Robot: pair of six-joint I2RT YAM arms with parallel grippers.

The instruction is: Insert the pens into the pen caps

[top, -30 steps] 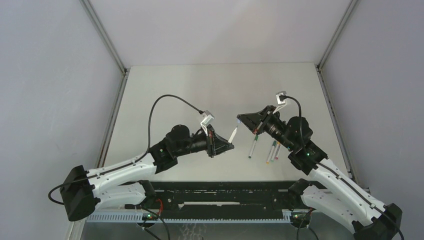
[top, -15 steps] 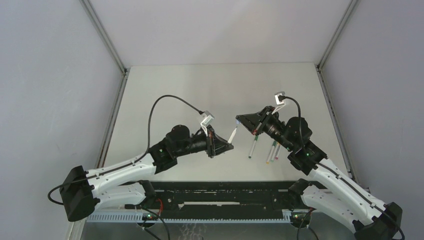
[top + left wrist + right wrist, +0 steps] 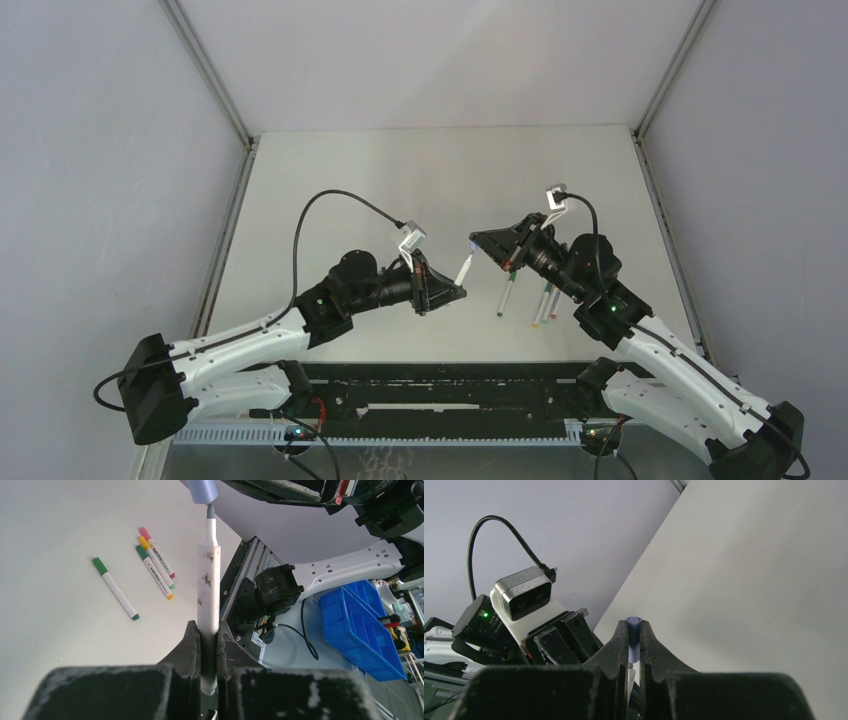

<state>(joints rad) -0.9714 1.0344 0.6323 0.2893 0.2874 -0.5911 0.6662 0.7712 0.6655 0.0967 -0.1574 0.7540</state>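
Pen (image 3: pixel 208 595): white barrel, grey nib, clamped at its lower end by the closed left tool (image 3: pixel 208 627). Blue cap (image 3: pixel 202 491): at the pen's nib, mouth just meeting it, pinched in the closed right tool (image 3: pixel 635 625). Since a second ago the tools have edged together, so seating looks imminent. Beside the pen, on the desk (image 3: pixel 55 535): a green-capped pen (image 3: pixel 116 588) and three capped pens (image 3: pixel 158 564).

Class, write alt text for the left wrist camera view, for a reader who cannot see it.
The left hand grips a white pen pointing up the frame, its grey tip at the mouth of a pale blue cap at the top edge. To the left, on the white table, lie a lone green-capped pen and three more pens side by side.
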